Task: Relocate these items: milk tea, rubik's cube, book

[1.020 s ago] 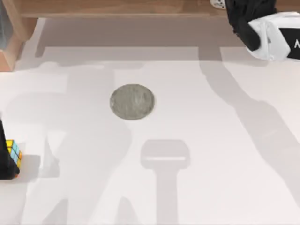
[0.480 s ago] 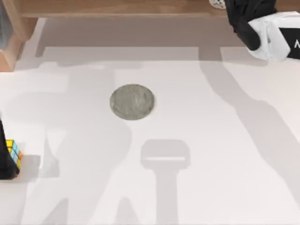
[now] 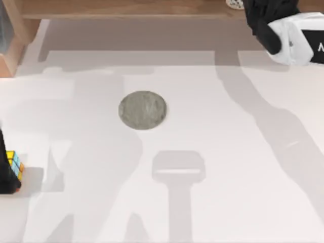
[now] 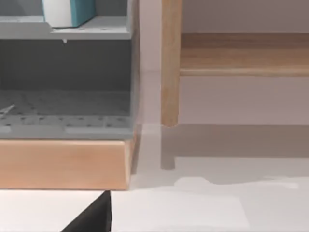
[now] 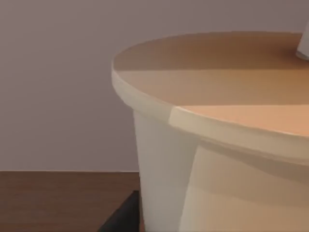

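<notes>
A: Report changes, left side of the table first.

B: The rubik's cube (image 3: 15,165) has not visibly moved since a second ago and sits at the extreme left edge, about midway between near and far. The left gripper (image 3: 6,174) is the dark mass against it. Whether its fingers are clamped on the cube or loose beside it — cannot tell. Judgement: no relocation of the cube is visible.

A: Centre of the table?

B: The grey disc (image 3: 142,110) is unchanged, lying flat and well apart from both arms. Nothing rests on it.

A: Right side?

B: The right gripper (image 3: 267,23) is at the far right corner, over the wooden ledge (image 3: 126,8). It has moved a little toward the far edge over the last second. Finger state — cannot tell. The right wrist view has the milk tea (image 5: 212,159) very close, with its orange lid (image 5: 227,82) and a corner of the white straw (image 5: 304,46) visible. Judgement: the cup is at or in that gripper, being carried or placed at the far right.

A: Containers?

B: The left wrist view shows a grey shelf unit (image 4: 65,79) with a wooden base. A white-and-teal item (image 4: 67,12) stands on its upper level; the lower compartment appears empty. The cup is lidded, so its contents cannot be read here.
</notes>
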`<action>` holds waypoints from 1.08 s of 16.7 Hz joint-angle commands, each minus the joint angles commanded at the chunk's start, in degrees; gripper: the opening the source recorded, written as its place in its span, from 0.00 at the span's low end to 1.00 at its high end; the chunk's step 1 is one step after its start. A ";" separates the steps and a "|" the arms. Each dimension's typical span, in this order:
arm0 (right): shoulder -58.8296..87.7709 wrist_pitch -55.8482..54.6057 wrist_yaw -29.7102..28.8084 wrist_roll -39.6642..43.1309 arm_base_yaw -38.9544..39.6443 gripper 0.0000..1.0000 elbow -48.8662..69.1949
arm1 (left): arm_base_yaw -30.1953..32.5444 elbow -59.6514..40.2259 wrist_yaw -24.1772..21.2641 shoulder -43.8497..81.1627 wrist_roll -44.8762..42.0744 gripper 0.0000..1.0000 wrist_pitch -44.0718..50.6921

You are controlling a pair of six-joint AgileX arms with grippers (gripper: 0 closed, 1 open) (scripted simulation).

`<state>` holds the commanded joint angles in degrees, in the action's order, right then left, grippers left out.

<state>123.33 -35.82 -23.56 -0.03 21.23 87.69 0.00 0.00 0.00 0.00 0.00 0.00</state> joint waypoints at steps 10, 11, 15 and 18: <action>-3.13 -0.94 -0.87 -0.11 1.07 0.00 -3.68 | 0.00 0.00 0.00 0.00 0.00 1.00 0.00; -4.66 -1.30 -1.17 -0.12 1.40 0.00 -5.67 | 0.00 0.00 0.00 0.00 0.00 1.00 0.00; -8.88 -2.69 -2.39 -0.16 2.70 0.00 -11.43 | 0.00 0.00 0.00 0.00 0.00 1.00 0.00; -12.90 -3.60 -3.32 -0.16 3.62 0.00 -17.19 | 0.00 0.00 0.00 0.00 0.00 1.00 0.00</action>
<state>110.43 -39.42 -26.89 -0.19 24.84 70.49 0.00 0.00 0.00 0.00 0.00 0.00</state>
